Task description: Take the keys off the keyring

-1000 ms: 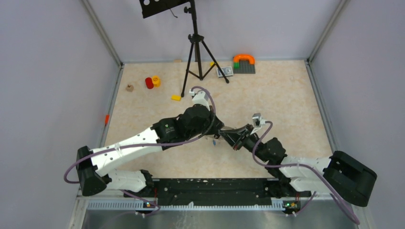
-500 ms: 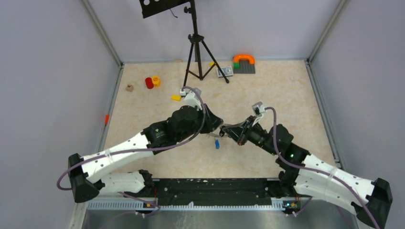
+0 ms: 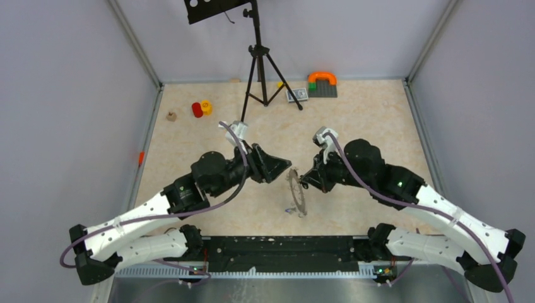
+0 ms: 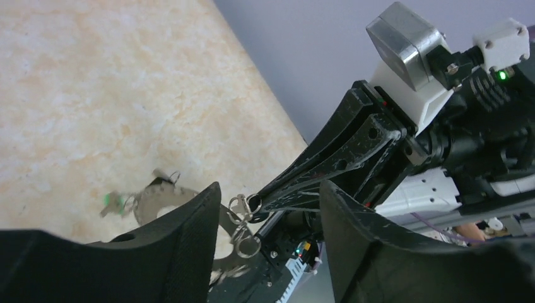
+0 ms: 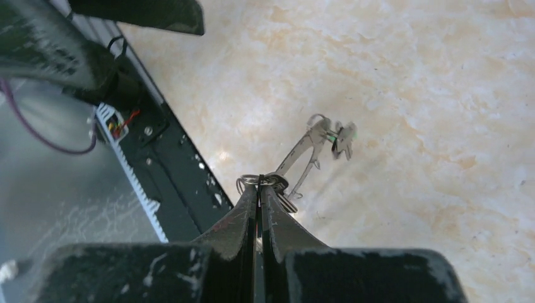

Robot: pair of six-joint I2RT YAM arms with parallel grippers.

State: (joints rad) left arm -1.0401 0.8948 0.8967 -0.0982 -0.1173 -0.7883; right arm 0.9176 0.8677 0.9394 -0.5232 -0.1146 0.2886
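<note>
The keyring (image 3: 295, 189), a large flat grey ring, hangs edge-on above the table, and my right gripper (image 3: 305, 182) is shut on its upper edge. In the right wrist view the shut tips (image 5: 260, 184) pinch the keyring (image 5: 301, 153) where small wire loops cluster. A green-tagged key (image 5: 344, 134) dangles at its far end. My left gripper (image 3: 281, 165) is open just left of the ring, apart from it. The left wrist view has its open gripper (image 4: 270, 189) framing the right gripper's tips, with the keyring (image 4: 158, 199) partly hidden behind the left finger (image 4: 183, 240). Other keys are too small to tell apart.
A black tripod (image 3: 258, 69) stands at the back centre. A red and yellow pair of cylinders (image 3: 201, 109), a yellow block (image 3: 233, 129) and a small tan piece (image 3: 171, 116) lie back left. A grey brick plate with an orange arch (image 3: 322, 83) sits back right. A black rail (image 3: 284, 246) lines the near edge.
My left gripper opened and rose, off the ring. My right arm swung forward and raised the ring, which now hangs edge-on from its shut tips.
</note>
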